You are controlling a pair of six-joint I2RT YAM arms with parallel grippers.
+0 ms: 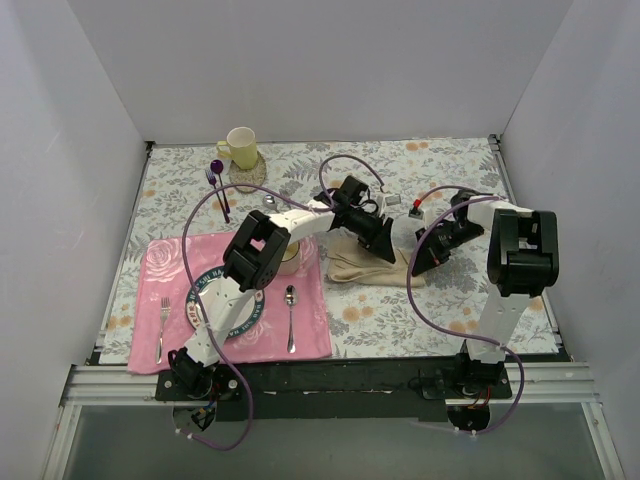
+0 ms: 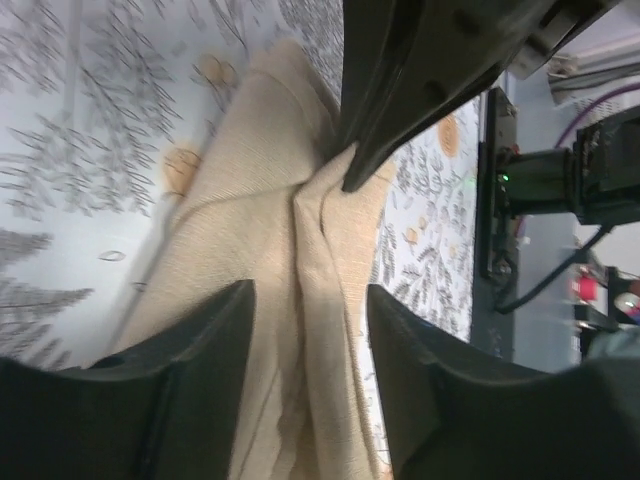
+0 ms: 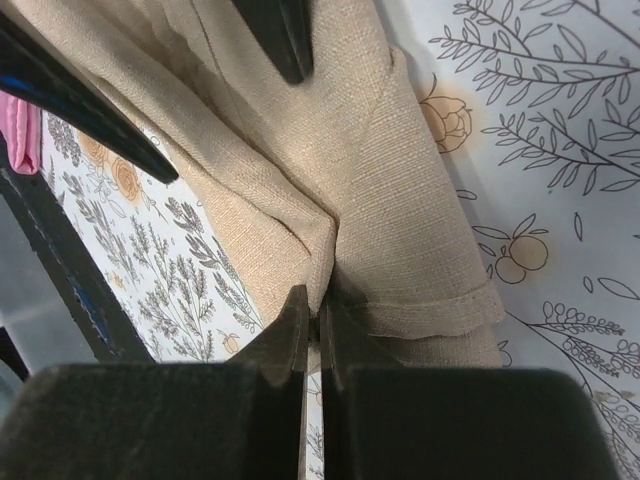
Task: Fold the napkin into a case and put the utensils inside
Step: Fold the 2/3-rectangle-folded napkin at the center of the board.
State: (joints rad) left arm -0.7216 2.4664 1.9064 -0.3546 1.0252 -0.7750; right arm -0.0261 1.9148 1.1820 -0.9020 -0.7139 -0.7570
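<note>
Right of centre on the surface [image 1: 450, 300], the half-folded beige-tan cloth napkin [image 1: 365, 270] is pinched by the right end effector [image 3: 313, 312], the left end effector [image 2: 308, 300] spread over it, while the small silver fork [image 1: 163, 318] and small silver spoon [image 1: 290, 300] lie unplaced at near left.

Top external: fixed, high behind arm bases [image 1: 195, 372], looking down and forward over whole table [image 1: 450, 315]. Left wrist: close, looking past own fingers [image 2: 190, 390] onto napkin [image 2: 270, 230]. Right wrist: closer, facing it from opposite side. All three views share napkin.
</note>
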